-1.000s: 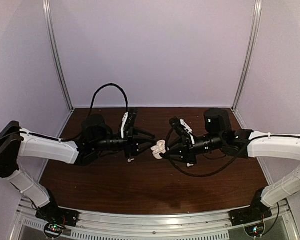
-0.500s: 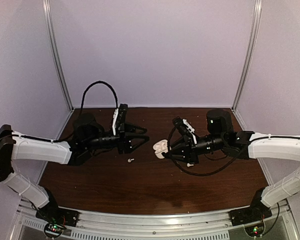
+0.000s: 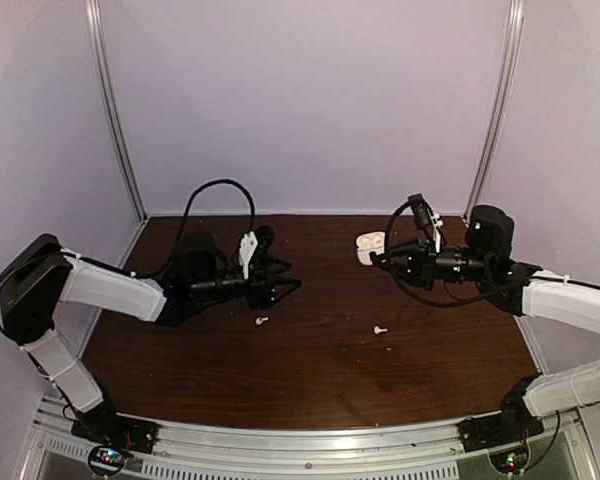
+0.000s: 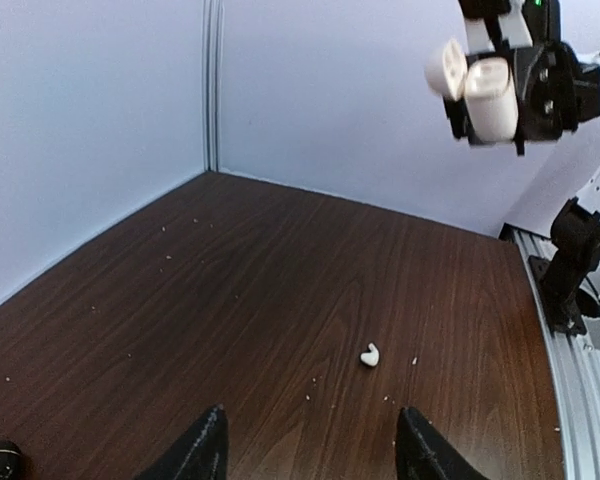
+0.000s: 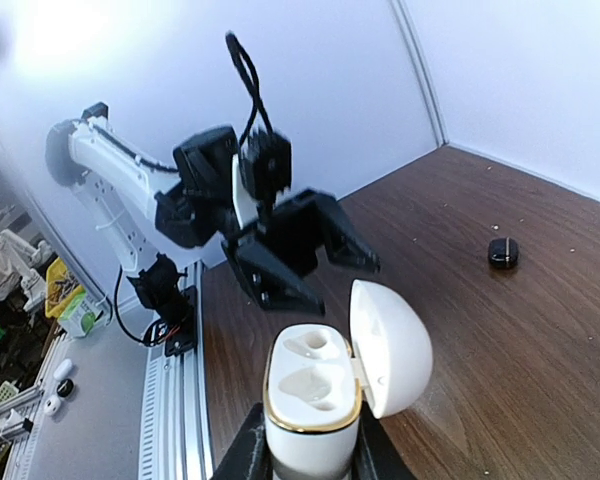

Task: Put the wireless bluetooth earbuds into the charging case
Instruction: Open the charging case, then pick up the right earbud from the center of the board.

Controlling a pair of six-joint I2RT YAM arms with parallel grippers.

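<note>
My right gripper (image 3: 378, 254) is shut on a white charging case (image 3: 369, 247) and holds it up above the back of the table. In the right wrist view the case (image 5: 315, 395) has a gold rim, its lid (image 5: 392, 345) hinged open, and both wells empty. Two white earbuds lie on the table, one (image 3: 262, 321) below my left gripper (image 3: 283, 285) and one (image 3: 380, 329) near the middle. My left gripper (image 4: 310, 452) is open and empty, well above the wood, with a white earbud (image 4: 369, 354) lying ahead of its fingertips.
A small black object (image 5: 502, 252) lies on the wood near the back. Pale walls and metal posts (image 3: 115, 110) close in the back and sides. An aluminium rail (image 3: 310, 440) runs along the near edge.
My right arm has swung back and to the right, carrying the case away from the left gripper. The left jaws have spread wider and drawn back left.
</note>
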